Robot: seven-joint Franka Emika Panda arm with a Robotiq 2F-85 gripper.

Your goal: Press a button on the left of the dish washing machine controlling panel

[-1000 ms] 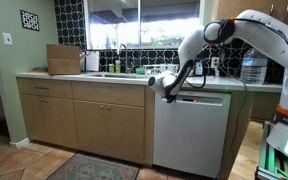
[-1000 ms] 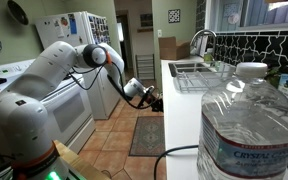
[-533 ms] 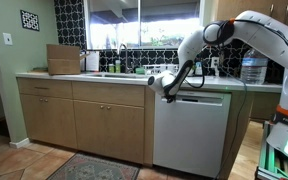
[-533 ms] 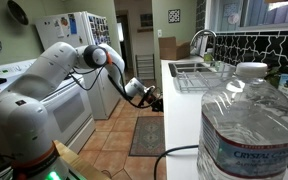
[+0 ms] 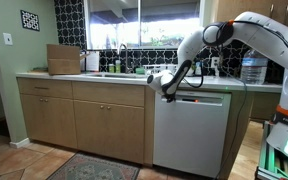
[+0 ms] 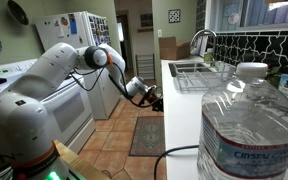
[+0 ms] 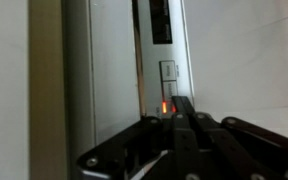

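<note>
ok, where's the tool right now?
In an exterior view the tool is at the left end of the dishwasher controlling panel, beside the tan cabinets; the wrist view shows its tip by the red light.

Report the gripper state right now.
Gripper: closed, holding nothing, its fingertips together at the controlling panel beside the red light.

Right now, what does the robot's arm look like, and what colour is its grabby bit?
The arm is big and white, made of smooth, rounded pieces with dark bands at the joints. It gets thinner and darker toward the tip. The end effector is black, and in the wrist view its fingers look flat and matte. The marking near the arm's base reads FRANKA.
</note>
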